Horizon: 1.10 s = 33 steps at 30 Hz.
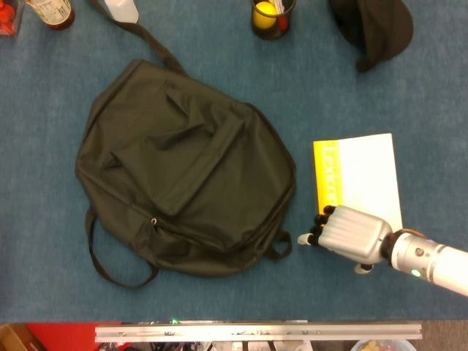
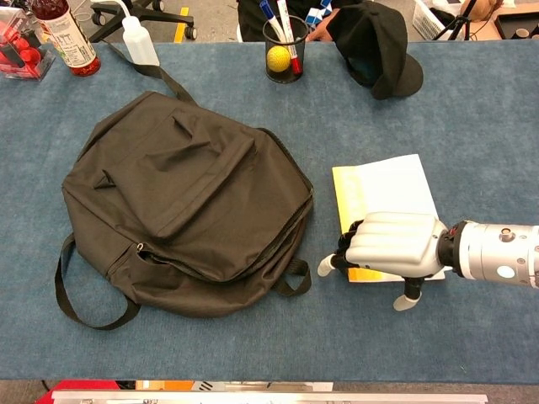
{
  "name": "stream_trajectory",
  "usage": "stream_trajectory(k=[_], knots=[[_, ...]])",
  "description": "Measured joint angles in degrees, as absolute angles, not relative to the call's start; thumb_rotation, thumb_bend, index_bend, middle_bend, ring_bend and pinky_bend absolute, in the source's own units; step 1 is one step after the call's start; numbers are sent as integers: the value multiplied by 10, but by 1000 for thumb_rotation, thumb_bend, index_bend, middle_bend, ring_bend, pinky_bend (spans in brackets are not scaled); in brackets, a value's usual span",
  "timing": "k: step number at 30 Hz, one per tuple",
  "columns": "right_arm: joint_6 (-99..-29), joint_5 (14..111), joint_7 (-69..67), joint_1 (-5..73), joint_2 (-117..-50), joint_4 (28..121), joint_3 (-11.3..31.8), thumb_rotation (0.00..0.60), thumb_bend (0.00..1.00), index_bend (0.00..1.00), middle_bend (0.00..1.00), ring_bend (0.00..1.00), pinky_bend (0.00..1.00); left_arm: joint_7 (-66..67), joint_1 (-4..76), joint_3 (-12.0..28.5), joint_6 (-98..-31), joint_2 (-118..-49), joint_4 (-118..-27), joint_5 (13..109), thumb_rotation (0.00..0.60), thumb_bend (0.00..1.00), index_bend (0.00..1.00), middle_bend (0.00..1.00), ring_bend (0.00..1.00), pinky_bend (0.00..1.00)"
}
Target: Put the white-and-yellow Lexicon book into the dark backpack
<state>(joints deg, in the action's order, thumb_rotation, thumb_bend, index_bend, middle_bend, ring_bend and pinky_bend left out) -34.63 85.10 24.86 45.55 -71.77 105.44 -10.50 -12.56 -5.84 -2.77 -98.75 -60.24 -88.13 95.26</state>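
Observation:
The white-and-yellow Lexicon book lies flat on the blue table, right of the dark backpack. The backpack lies flat with its main zip open. My right hand covers the book's near edge without gripping it. Its fingers curl over the near left corner and its thumb points down past the near edge. The book's near part is hidden under the hand. My left hand is out of both views.
A black cap and a mesh pen cup with a yellow ball stand at the back. At the back left are a squeeze bottle and a red-labelled bottle. Backpack straps trail toward the near edge.

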Motion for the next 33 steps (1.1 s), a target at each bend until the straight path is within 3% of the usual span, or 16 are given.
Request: stream_trajectory(k=[18,28,33], knots=[[-397,816,246,409,-610,1026,-139,600,4,197,353,231,247,-127,-52,-31,-980,-606,-882,963,600,272,320,298,297,263],[-440,772,173,391,-569,1001,-90,600,2,197,354,230,247,-119,-48,-32,-976,-601,-895,970,600,272,320,298,296,263],[-417,708,168,406,-561,996,-67,600,0,197,304,179,221,-116,-46,-34,-973,-598,-902,972,600,272,320,298,297,263]])
